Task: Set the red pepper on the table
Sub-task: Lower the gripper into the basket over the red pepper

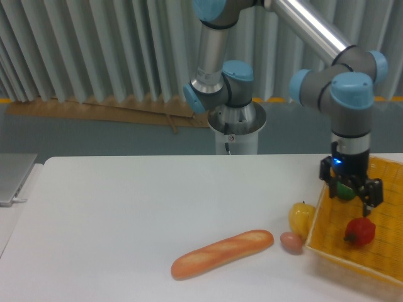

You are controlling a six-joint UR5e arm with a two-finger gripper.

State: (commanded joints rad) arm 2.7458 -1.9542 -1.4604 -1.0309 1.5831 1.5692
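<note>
The red pepper point(360, 231) lies in the yellow woven basket point(327, 248) at the right edge, near its front. My gripper point(350, 191) hangs above the basket, a little behind and to the left of the red pepper, fingers spread and pointing down. A green pepper point(344, 190) shows between the fingers, partly hidden by them; I cannot tell whether they touch it. The white table point(138, 207) fills the lower frame.
A yellow pepper point(301, 216) stands on the table against the basket's left wall. A small brown egg-like item point(291, 242) lies beside it. A baguette point(222, 253) lies at front centre. A grey laptop edge point(14, 177) is at far left.
</note>
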